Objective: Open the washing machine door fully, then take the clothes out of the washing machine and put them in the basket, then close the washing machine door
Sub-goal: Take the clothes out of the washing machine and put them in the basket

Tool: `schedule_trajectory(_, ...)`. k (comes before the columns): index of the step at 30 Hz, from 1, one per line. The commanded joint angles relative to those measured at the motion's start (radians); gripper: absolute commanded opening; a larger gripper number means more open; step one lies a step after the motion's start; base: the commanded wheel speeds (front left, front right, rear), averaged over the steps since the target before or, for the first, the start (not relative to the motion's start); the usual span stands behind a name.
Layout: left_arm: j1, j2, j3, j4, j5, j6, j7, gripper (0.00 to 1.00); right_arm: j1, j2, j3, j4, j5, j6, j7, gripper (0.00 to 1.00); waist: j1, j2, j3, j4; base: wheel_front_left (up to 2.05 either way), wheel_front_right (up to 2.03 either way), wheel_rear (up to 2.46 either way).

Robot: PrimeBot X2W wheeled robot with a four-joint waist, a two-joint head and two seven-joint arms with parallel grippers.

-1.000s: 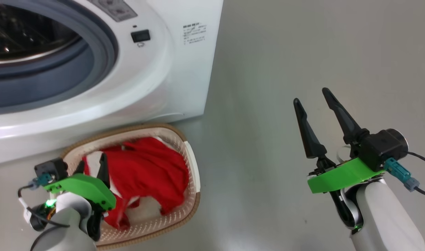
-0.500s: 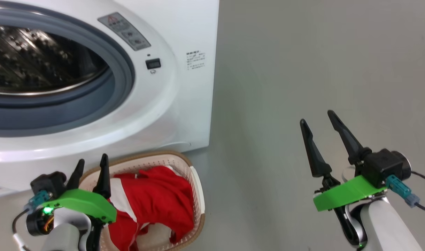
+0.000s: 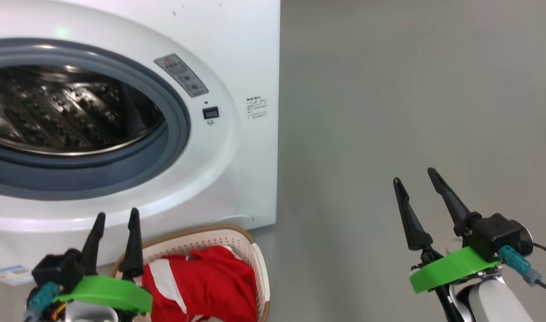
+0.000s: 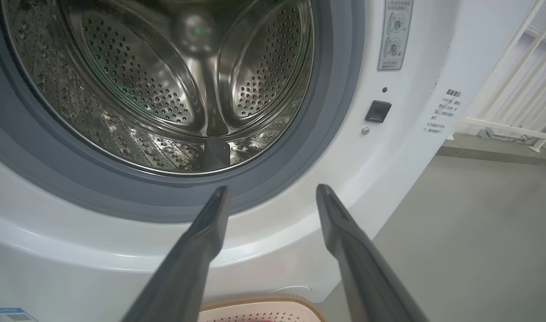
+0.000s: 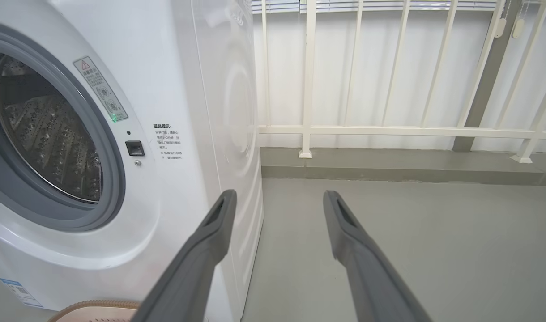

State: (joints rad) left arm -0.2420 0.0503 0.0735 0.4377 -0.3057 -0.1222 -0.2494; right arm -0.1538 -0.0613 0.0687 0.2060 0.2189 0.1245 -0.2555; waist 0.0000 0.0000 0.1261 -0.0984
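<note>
Head view: soft red clothes [image 3: 210, 286] fill the cream plastic basket [image 3: 197, 243], so left gripper [image 3: 117, 213] and right gripper [image 3: 413, 175] gape empty.

Counted: 1 washing machine [image 3: 237, 53], which had 1 perforated steel drum [image 4: 165, 89]. 1 basket [image 3: 237, 235] was present. The clothes [image 3: 210, 281] lay as one red-and-white heap, and the number of garments could not be separated. There were 2 grippers, the left gripper [image 3: 117, 213] and the right gripper [image 3: 413, 175], each with 2 dark fingers [image 3: 409, 214], 4 in all. The machine front carried 1 grey warning sticker [image 3: 181, 75], 1 black latch slot [image 3: 210, 112], 1 printed text block [image 3: 256, 107] and 1 blue label [image 3: 13, 273].
</note>
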Motion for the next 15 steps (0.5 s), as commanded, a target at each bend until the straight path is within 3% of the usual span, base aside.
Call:
schedule_trajectory(1,0.007,0.019,0.034,-0.033,0.011,0.005,-0.012,1.0,0.002,-0.006,0.01,-0.023,-0.006,0.006,-0.006,1.0,0.0,0.0,-0.035,0.008,0.0,0.0,0.0)
schedule_trajectory(15,0.158,0.008,0.052,-0.207,0.046,0.017,-0.012,1.0,0.058,0.002,-0.021,-0.036,-0.028,0.006,-0.006,1.0,0.0,0.0,-0.125,0.014,0.0,0.0,0.0)
